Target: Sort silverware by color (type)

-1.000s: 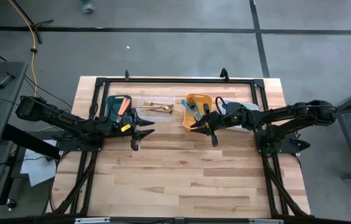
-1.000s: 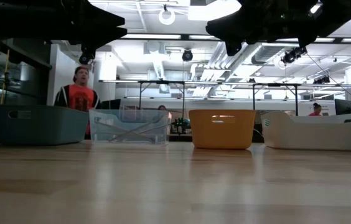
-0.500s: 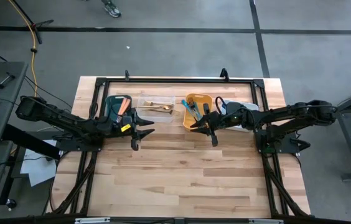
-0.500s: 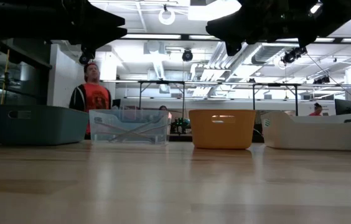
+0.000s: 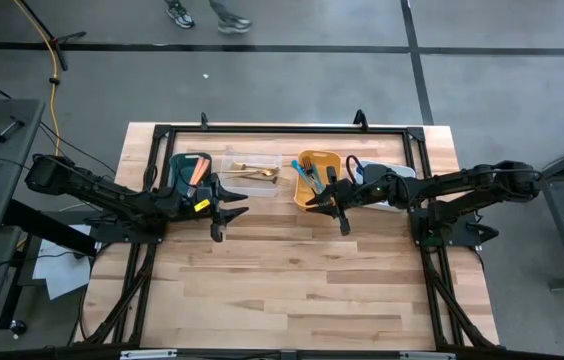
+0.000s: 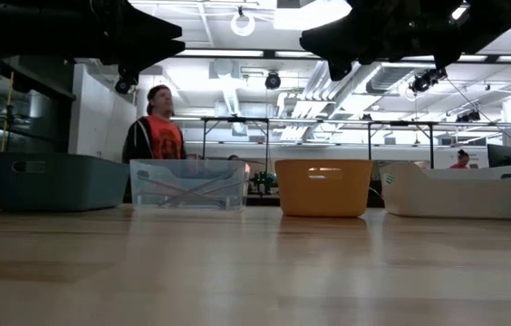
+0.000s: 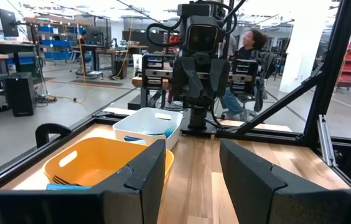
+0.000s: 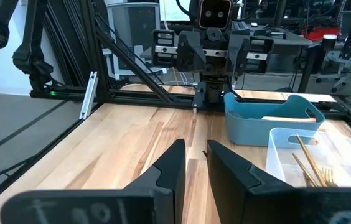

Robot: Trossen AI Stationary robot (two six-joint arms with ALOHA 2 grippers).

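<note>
Gold forks (image 5: 253,174) in clear bin (image 5: 234,163): light, stiff, slippery; pinch mid-handle. Left hand (image 5: 221,208) partly open, empty. Right hand (image 5: 339,211) narrowly parted, empty.

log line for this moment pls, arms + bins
left gripper: open, empty, above table by teal bin | right gripper: narrow gap, empty, by orange bin | gold forks in clear bin
</note>
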